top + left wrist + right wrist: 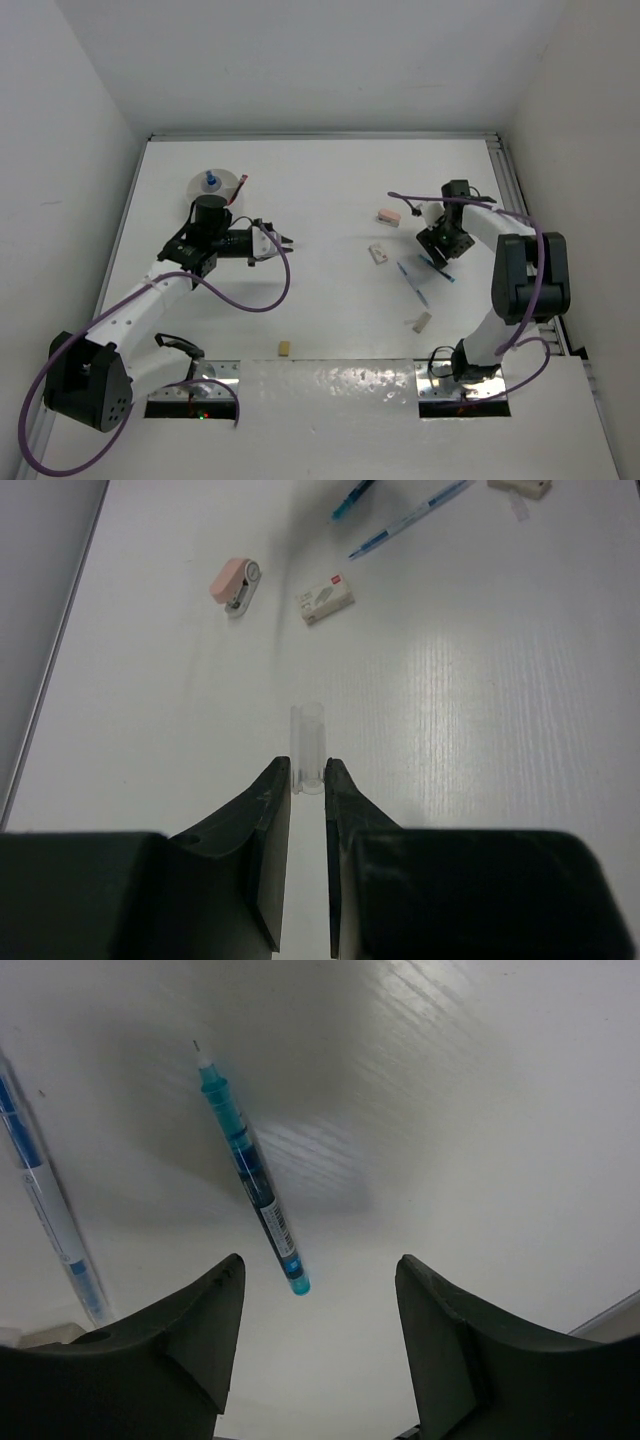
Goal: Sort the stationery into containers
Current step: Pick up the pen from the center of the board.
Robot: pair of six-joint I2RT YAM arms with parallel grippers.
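Over table (340, 180) | left fingers (281, 782) pinch clear tube (308, 742) | right fingers (200, 1330) apart

Walls (300, 60): plain white panels are enclosing three sides.
Table (330, 190): white top is catching soft glare along its near edge.

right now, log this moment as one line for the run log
left gripper: shut on clear tube | right gripper: open over teal pen, not touching | white bowl: blue-capped bottle inside

The white table (330, 190) bears a bowl (198, 180); pink stapler (388, 215); white block (379, 254); teal pen (250, 1175); blue pen (413, 281); tan block (422, 321); small block (284, 348).
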